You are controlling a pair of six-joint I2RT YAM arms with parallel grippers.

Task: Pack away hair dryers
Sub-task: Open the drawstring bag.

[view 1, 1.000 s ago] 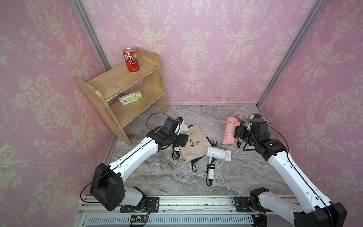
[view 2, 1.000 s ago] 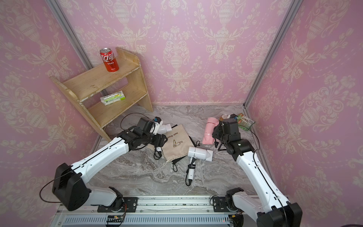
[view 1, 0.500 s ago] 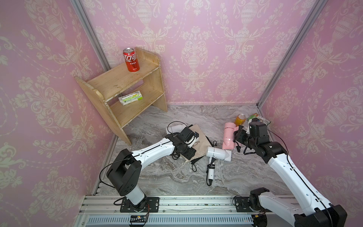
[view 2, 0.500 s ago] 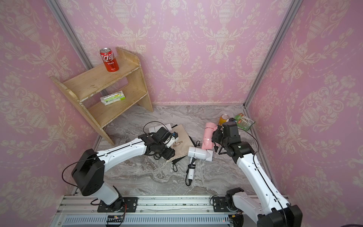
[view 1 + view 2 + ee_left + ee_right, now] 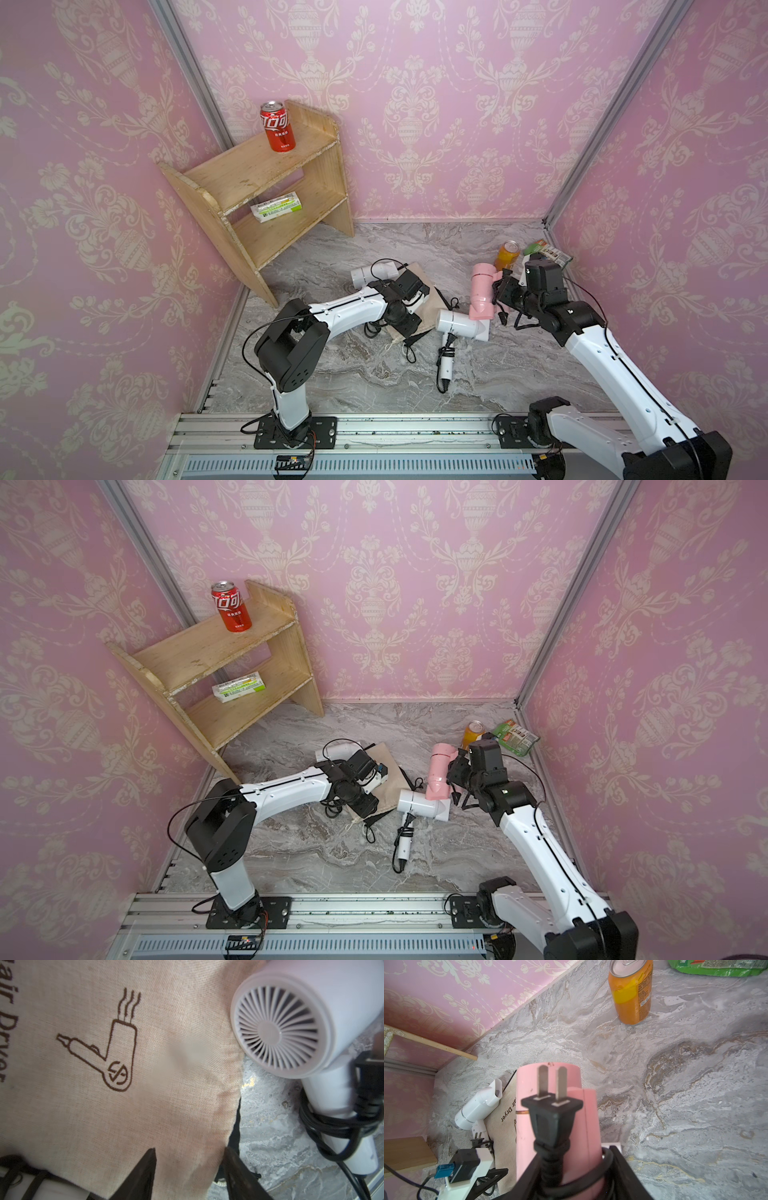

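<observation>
One pink dryer (image 5: 482, 286) in right jaws | left jaws over pouch (image 5: 176, 1095)

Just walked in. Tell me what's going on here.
Two robot arms are packing away hair dryers. The right gripper is shut on the pink hair dryer. The left gripper is over the edge of the beige pouch, its fingers apart. A white hair dryer lies beside the pouch and a second white dryer lies behind it. Nothing looks bagged yet.
</observation>
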